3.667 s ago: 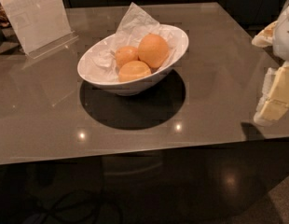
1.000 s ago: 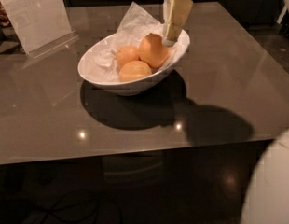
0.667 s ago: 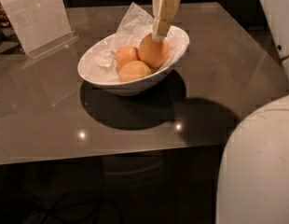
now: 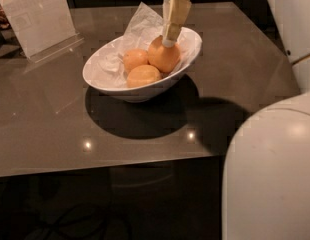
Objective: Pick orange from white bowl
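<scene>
hand: lowered from above, tip above large orange; open. large orange: in paper-lined white bowl, beside two smaller oranges. bowl on glossy surface.

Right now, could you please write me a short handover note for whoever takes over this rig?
Gripper: low over the white bowl, its tip above the orange. It is not touching yet, and no grasp is confirmed.
Orange: in the bowl's right half on the paper liner, beside two smaller oranges.
Done: gripper brought above the orange.
Left: grasp it and lift it clear of the bowl, without disturbing the smaller ones.
</scene>
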You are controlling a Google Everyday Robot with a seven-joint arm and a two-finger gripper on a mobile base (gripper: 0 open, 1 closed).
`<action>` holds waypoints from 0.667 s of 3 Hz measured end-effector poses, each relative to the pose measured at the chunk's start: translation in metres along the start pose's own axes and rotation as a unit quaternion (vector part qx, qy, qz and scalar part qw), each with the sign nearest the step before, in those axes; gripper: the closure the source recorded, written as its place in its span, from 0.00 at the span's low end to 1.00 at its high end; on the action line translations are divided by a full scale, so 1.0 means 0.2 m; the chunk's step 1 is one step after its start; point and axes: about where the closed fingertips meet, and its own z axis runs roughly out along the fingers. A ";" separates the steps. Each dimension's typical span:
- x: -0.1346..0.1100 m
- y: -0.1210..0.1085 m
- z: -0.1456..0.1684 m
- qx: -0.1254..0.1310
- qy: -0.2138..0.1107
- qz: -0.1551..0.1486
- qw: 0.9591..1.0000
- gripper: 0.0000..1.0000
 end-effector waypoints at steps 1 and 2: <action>0.08 -0.02 0.13 -0.024 -0.012 0.014 1.000 0.00; 0.13 -0.02 0.27 -0.050 -0.026 0.026 0.998 0.00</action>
